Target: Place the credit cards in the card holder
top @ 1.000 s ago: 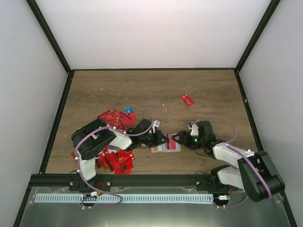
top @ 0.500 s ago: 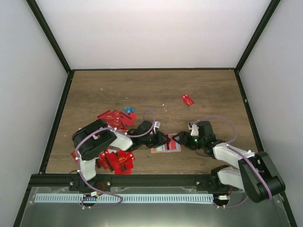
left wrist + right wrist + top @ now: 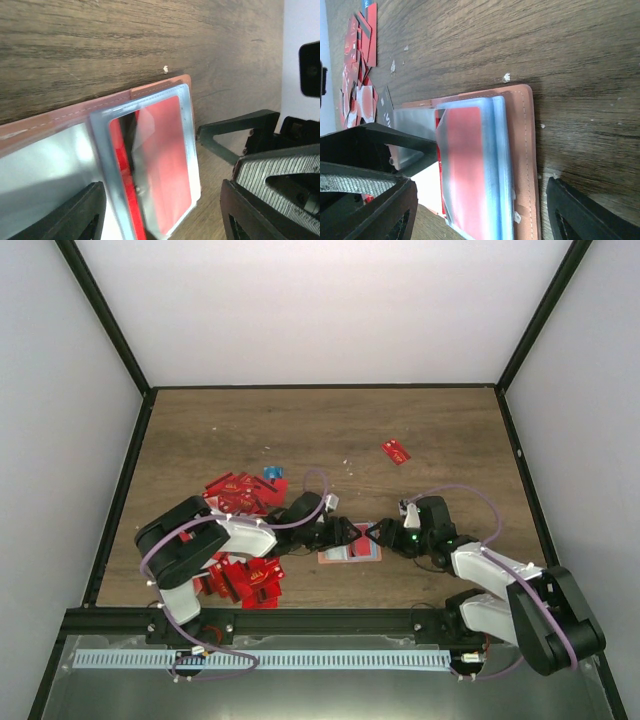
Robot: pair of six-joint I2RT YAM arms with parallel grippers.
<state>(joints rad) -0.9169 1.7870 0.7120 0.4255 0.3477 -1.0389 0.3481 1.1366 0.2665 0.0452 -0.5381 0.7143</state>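
Now the left tool (image 3: 350,534) has been spread (shut a second ago), so a red card (image 3: 167,165) is judged released in the card holder (image 3: 352,554) beside the spread right tool (image 3: 379,532).

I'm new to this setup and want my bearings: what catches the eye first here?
An open salmon card holder lies front and centre, a red card in its clear pocket, with the left tool and right tool facing each other right at it. Red credit cards are heaped at front left, and one lone card lies farther back, right.
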